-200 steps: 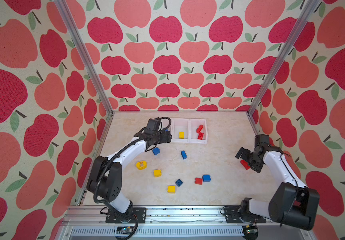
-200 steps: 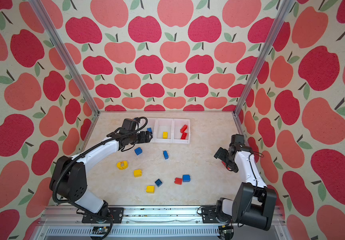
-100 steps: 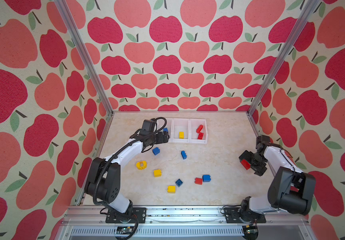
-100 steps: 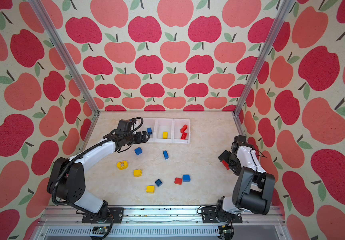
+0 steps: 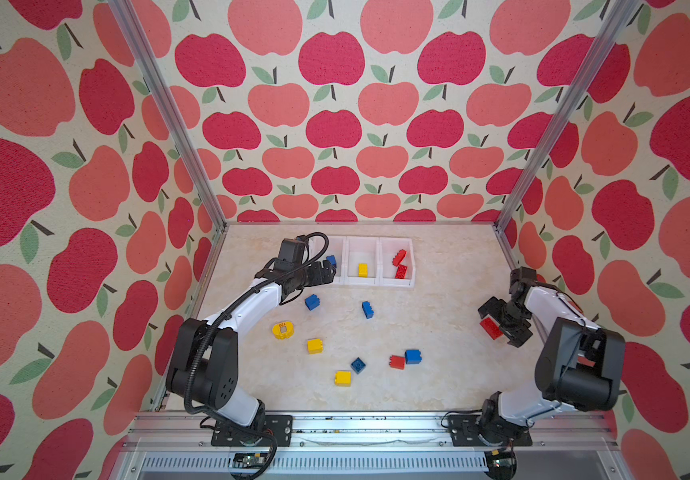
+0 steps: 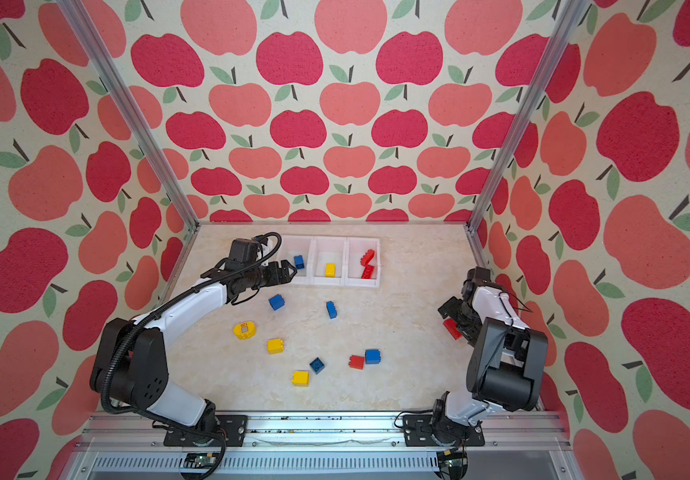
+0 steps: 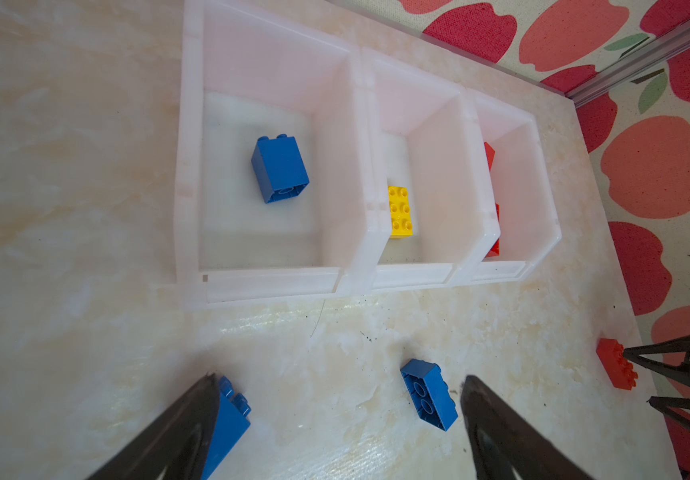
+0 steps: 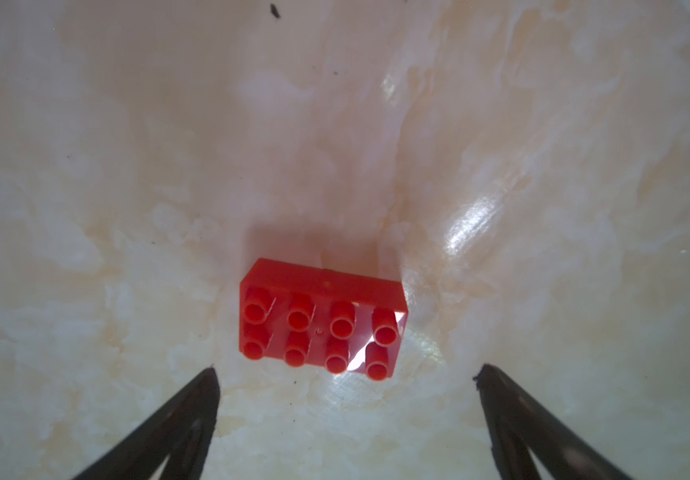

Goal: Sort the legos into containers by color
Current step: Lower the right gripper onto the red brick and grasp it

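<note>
Left gripper (image 7: pixel 337 378) is hanging open, nothing between the jaws, just in front of the containers (image 7: pixel 272 286). Blue brick (image 7: pixel 280 168) is lying on its side in the end bin, clear of the fingertips. Right gripper (image 8: pixel 346 369) is gaping wide too, empty, low over the table (image 8: pixel 127 166). Red brick (image 8: pixel 322 316) is lying just ahead of its fingertips, centred, studs toward the gripper, not touching. Yellow brick (image 7: pixel 399 212) is sitting in the middle bin.

"120" on rounded yellow lego (image 5: pixel 282 330)
</note>
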Robot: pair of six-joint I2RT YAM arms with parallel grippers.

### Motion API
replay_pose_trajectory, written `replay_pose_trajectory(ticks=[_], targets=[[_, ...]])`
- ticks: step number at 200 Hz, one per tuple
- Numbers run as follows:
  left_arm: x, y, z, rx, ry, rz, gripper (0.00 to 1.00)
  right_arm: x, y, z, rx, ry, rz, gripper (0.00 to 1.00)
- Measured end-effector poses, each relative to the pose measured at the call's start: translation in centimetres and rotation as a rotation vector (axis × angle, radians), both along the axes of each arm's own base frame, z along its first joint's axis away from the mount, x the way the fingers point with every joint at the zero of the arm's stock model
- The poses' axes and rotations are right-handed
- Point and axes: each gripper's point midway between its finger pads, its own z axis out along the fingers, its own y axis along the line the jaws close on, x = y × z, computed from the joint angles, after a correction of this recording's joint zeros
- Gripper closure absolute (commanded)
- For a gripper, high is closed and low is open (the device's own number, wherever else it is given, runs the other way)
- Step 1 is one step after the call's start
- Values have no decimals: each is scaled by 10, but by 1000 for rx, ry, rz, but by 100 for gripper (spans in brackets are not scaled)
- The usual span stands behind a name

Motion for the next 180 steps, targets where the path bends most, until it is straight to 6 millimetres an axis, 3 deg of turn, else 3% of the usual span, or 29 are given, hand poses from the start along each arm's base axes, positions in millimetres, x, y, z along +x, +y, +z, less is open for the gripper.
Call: replay_pose_trajectory(ticks=[71, 180], targets=[[2, 3, 0, -9, -3, 7, 6, 10, -1, -15, -7, 5, -2, 2], [4, 5, 1, -11, -7, 14, 6, 17, 0, -29, -30, 3, 8, 29]])
